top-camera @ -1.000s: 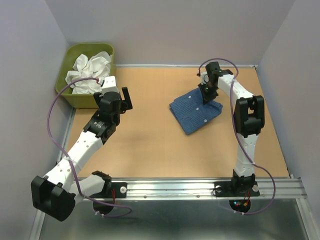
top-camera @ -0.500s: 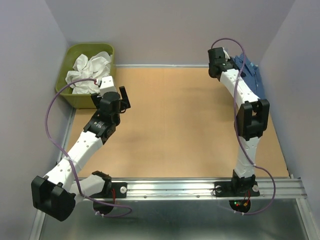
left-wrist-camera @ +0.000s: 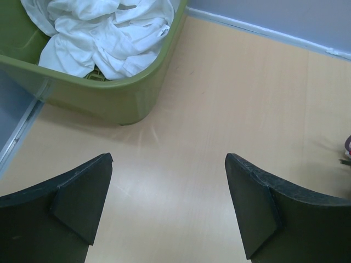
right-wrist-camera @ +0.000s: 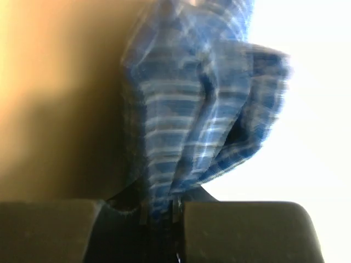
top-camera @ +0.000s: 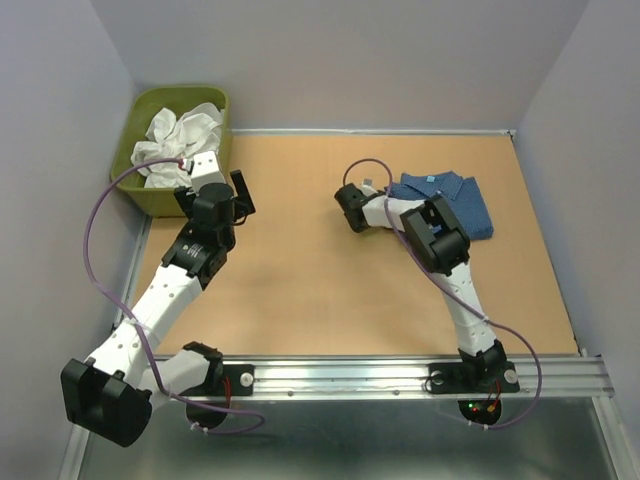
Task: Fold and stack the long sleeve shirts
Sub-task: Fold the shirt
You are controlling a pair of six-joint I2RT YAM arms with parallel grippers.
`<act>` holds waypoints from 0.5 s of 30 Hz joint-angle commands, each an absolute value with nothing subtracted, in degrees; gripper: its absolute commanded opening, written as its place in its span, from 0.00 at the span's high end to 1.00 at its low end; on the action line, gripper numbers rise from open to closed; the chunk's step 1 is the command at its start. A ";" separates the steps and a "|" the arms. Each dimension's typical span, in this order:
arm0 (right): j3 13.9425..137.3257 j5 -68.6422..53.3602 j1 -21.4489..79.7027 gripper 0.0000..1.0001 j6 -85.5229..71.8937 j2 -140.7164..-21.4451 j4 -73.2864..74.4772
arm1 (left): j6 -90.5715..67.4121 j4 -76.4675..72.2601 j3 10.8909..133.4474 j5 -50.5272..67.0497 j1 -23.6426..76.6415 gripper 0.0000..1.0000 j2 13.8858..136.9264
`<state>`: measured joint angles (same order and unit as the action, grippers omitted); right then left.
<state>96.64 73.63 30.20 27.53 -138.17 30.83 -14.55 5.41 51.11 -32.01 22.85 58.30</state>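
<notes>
One long sleeve shirt, dark blue and fine-checked (top-camera: 445,197), lies folded on the table at the back right. My right gripper (top-camera: 384,194) is at its left edge, mostly hidden under its own forearm. In the right wrist view the blurred checked cloth (right-wrist-camera: 192,126) runs down into the right gripper (right-wrist-camera: 162,211), which is shut on it. The other shirt, plain white (top-camera: 180,140) (left-wrist-camera: 104,33), lies crumpled in the olive-green tub (top-camera: 128,135) (left-wrist-camera: 109,98). My left gripper (top-camera: 238,196) (left-wrist-camera: 167,203) hovers open and empty over bare table just right of the tub.
The tub sits in the back left corner against the left wall. Grey walls close in the table on the left, back and right. A metal rail (top-camera: 400,372) with both arm bases runs along the near edge. Purple cables loop off each arm.
My right arm carried the blue shirt from the table's middle up to the back right, then swung left; the shirt now lies at the back right. The left gripper edged toward the tub.
</notes>
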 commanded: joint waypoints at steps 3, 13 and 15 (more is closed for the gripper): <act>96.15 69.53 38.22 0.99 22.59 -134.56 31.20 | -15.64 2.90 50.45 -31.47 21.45 0.05 56.87; 103.53 47.30 44.82 0.19 8.62 -133.87 44.12 | -15.99 2.72 50.19 -30.85 20.13 0.05 57.13; 104.50 41.33 46.14 0.15 6.69 -131.93 44.99 | -16.00 2.72 50.19 -30.41 19.78 0.05 57.39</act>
